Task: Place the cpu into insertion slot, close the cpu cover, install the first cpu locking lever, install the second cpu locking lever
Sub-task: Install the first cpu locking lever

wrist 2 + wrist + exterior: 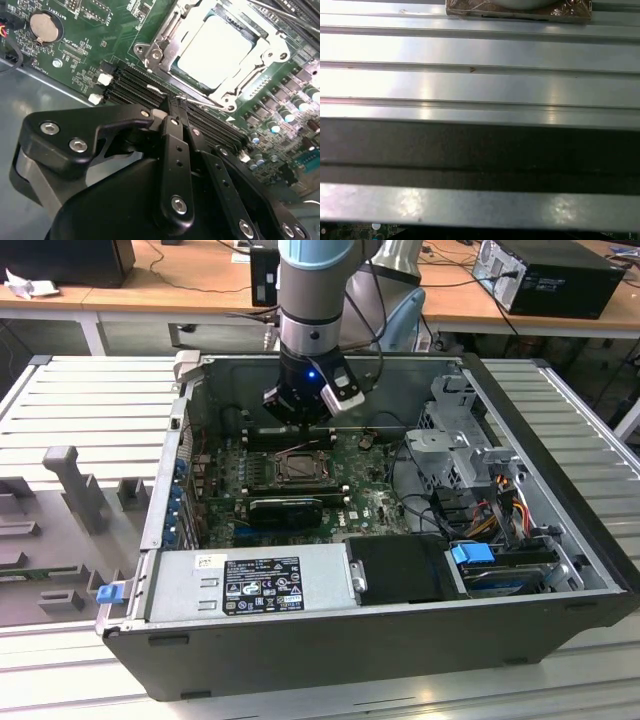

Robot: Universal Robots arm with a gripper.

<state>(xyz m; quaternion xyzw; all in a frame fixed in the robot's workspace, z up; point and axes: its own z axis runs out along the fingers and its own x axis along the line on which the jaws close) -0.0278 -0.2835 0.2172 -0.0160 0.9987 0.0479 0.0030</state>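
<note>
The cpu (215, 47) lies flat in its socket on the green motherboard (90, 45), its silver top bright under the light. The cpu cover (165, 35), a silvery frame, lies down around it. A thin wire locking lever (207, 103) runs along the socket edge nearest my fingers. My gripper (176, 102) is shut with nothing between its black fingers, and its tips hover just beside that lever end. In the exterior view the gripper (296, 418) hangs inside the open case, just behind the socket (298, 468).
Black memory slots (135, 82) run between my fingers and the socket. A coin battery (41, 25) sits on the board. The case holds a power supply (250, 585) at the front and a drive cage (460, 430) on the exterior view's right. Grey fixtures (75, 490) stand on the ribbed table.
</note>
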